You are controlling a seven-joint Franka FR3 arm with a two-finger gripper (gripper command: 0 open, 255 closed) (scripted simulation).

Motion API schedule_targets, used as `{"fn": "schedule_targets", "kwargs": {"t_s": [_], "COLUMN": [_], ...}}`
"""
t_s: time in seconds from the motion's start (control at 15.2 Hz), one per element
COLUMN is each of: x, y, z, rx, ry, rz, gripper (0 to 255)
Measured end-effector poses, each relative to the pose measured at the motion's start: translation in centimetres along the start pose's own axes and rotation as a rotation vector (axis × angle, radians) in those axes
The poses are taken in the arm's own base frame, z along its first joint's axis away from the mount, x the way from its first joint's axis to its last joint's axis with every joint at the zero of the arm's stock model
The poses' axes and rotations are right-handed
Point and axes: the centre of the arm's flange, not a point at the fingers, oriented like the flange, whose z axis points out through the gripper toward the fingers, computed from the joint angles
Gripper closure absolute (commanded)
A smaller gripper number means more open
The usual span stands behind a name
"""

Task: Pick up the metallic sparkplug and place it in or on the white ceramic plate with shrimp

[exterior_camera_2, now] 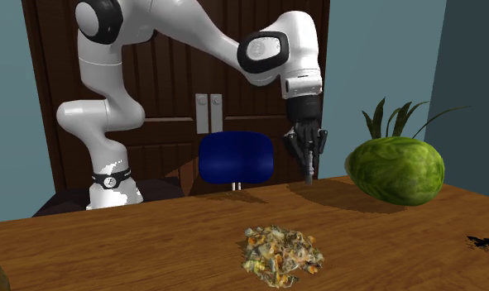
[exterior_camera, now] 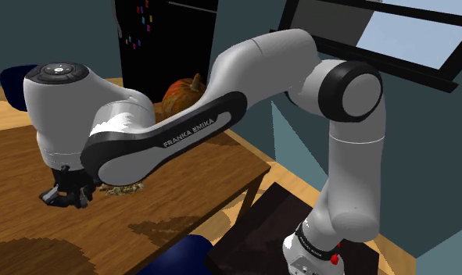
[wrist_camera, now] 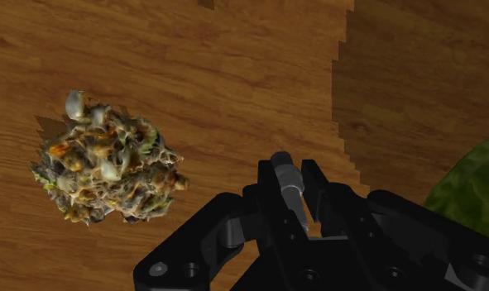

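My black gripper [exterior_camera_2: 307, 155] hangs above the wooden table [exterior_camera_2: 110, 248], shut on a slim grey metallic sparkplug [exterior_camera_2: 309, 172] that pokes down past the fingertips. In the wrist view the sparkplug [wrist_camera: 288, 183] is clasped between the fingers of the gripper [wrist_camera: 290, 178]. The shrimp dish [exterior_camera_2: 282, 256] is a mottled orange, green and cream heap lying on the table; its plate does not show beneath the food. The heap [wrist_camera: 110, 169] lies off to one side of the gripper, some way from it. In the shoulder view the gripper [exterior_camera: 65, 195] hovers just left of the heap [exterior_camera: 126, 187].
A large green melon-like fruit [exterior_camera_2: 395, 169] with spiky leaves sits close by on the second exterior view's right. An orange pumpkin [exterior_camera: 182, 94] stands at the table's far side. A blue chair [exterior_camera_2: 236, 157] stands at the table edge near the stand. A small dark object [exterior_camera_2: 482, 242] lies far right.
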Motion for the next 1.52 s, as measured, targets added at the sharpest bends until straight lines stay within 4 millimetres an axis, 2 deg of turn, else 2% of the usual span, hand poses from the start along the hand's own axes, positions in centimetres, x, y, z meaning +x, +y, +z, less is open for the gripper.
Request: {"fn": "schedule_targets", "kwargs": {"t_s": [0.46, 0.53, 1.32, 1.52], "x": [0.7, 0.8, 6.4, 6.6], "y": [-0.1, 0.4, 14.3, 15.5], "z": [-3.6, -3.8, -2.9, -1.6], "rx": [0.000, 0.000, 0.000, 0.000], "ry": [0.000, 0.000, -0.001, -0.001], "rz": [0.000, 0.000, 0.001, 0.000], "gripper": [255, 255, 255, 255]}}
